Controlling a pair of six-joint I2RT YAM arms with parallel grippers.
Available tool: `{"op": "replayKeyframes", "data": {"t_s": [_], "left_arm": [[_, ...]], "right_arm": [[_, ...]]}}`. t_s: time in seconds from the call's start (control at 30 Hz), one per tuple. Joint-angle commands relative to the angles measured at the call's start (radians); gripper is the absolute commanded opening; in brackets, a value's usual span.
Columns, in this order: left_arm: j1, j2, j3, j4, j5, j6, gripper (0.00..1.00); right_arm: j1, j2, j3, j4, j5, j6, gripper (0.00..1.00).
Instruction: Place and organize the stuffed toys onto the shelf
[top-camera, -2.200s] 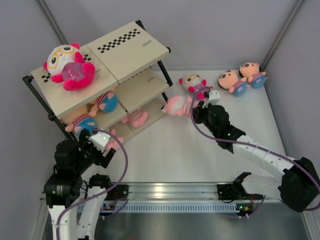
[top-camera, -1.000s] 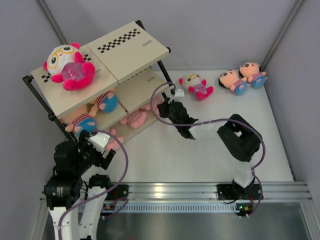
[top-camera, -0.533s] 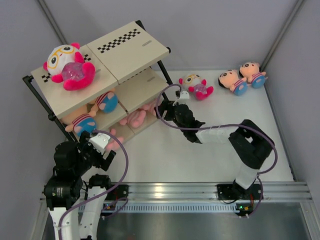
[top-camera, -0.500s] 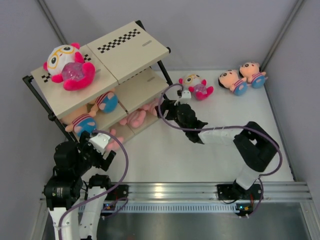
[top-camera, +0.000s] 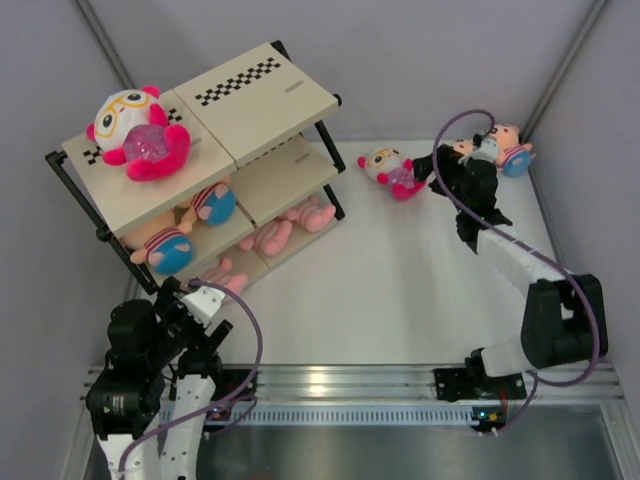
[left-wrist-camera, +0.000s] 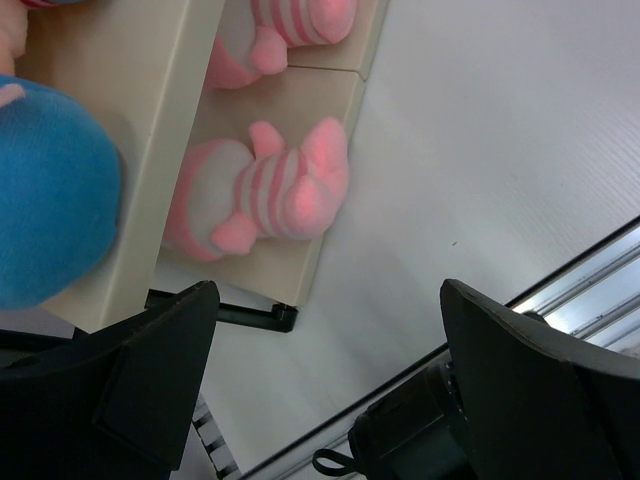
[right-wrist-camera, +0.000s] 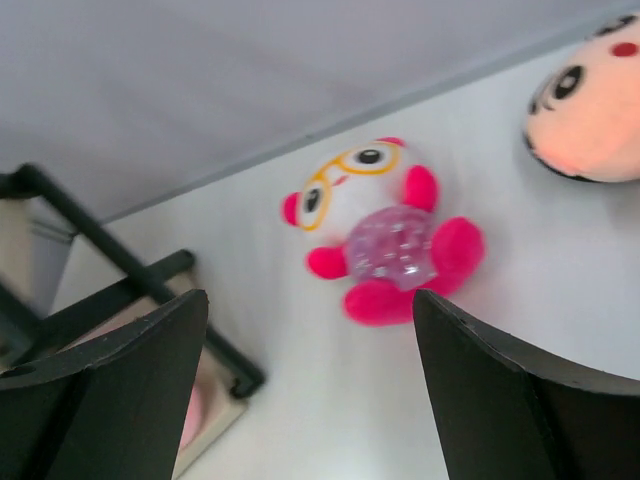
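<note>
On the top board of the shelf (top-camera: 268, 100) a white-headed glasses doll (top-camera: 135, 130) is laid. Striped peach-faced dolls (top-camera: 208, 203) are seen on its middle tier, pale pink dolls (top-camera: 300, 215) on its lowest. A smaller glasses doll (right-wrist-camera: 388, 240) lies on the table (top-camera: 400, 290) right of the shelf, framed by the right gripper (right-wrist-camera: 310, 330), whose fingers are spread and empty. The left gripper (left-wrist-camera: 325, 320), equally wide apart and empty, is seen at the shelf's near corner.

Shelf (top-camera: 262, 98) stands far left, angled. Big glasses toy (top-camera: 135, 132) lies on top board; striped peach-faced dolls (top-camera: 212, 203) on middle tier; pale pink toys (top-camera: 287, 224) on bottom tier. Small glasses toy (top-camera: 391, 170) and peach-faced pair (top-camera: 513, 152) lie on table (top-camera: 400, 285).
</note>
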Motion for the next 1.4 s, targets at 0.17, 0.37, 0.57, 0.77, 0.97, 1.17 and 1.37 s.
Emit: {"op": "replayKeyframes", "data": {"t_s": [0.17, 0.37, 0.57, 0.77, 0.97, 1.17, 1.37], "left_arm": [[0.015, -0.017, -0.002, -0.047, -0.015, 0.036, 0.99], [0.024, -0.015, -0.046, -0.046, 0.016, 0.059, 0.99], [0.023, 0.011, -0.022, -0.041, 0.152, 0.122, 0.99], [0.023, 0.058, 0.092, 0.02, 0.192, 0.055, 0.99], [0.021, 0.08, 0.202, 0.1, 0.111, -0.095, 0.99], [0.023, 0.098, 0.354, 0.134, 0.083, -0.184, 0.99], [0.023, 0.107, 0.485, 0.152, -0.007, -0.195, 0.99]], "right_arm": [[-0.21, 0.454, 0.355, -0.087, -0.254, 0.084, 0.99], [-0.195, 0.66, 0.474, -0.092, -0.271, 0.102, 0.97], [-0.164, 0.775, 0.501, -0.064, -0.288, 0.139, 0.7], [-0.17, 0.728, 0.469, -0.069, -0.199, 0.138, 0.0], [-0.198, 0.513, 0.423, -0.092, -0.179, 0.081, 0.0], [-0.196, 0.285, 0.558, -0.216, -0.202, 0.006, 0.0], [-0.154, 0.117, 0.766, -0.317, -0.197, -0.025, 0.0]]}}
